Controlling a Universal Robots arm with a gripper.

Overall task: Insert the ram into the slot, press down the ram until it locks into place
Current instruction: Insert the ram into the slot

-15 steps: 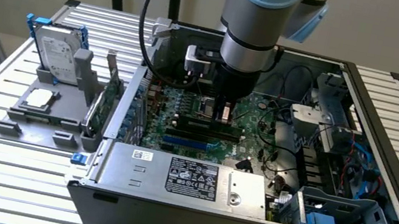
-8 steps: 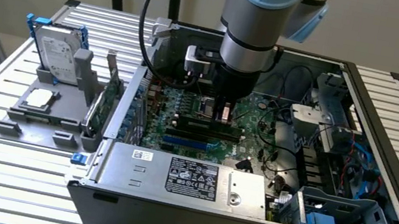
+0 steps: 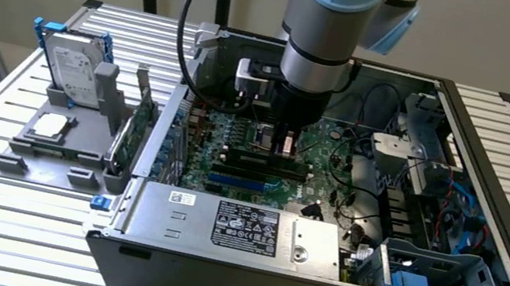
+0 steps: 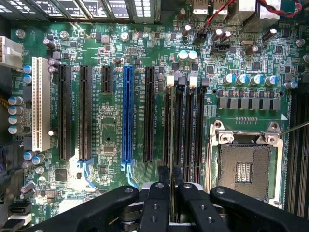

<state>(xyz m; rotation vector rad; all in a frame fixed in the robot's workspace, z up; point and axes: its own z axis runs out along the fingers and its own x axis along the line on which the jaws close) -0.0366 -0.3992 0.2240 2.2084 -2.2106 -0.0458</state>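
Note:
My gripper (image 4: 170, 193) hangs over the motherboard, its black fingers (image 4: 157, 203) shut on the ram (image 4: 171, 145). The ram appears edge-on as a thin line running lengthwise over the black memory slots (image 4: 167, 125), which have white and black end latches. I cannot tell whether its lower edge touches a slot. In the exterior view the gripper (image 3: 284, 148) reaches down into the open computer case, just above the black slots (image 3: 257, 164) in the middle of the board.
A blue socket (image 4: 127, 113) and black expansion sockets lie beside the memory slots, with the open CPU socket (image 4: 244, 169) on the other side. The power supply (image 3: 240, 227) sits at the case front. A grey holder with an upright card (image 3: 137, 126) and a hard drive (image 3: 74, 68) stands at the exterior view's left.

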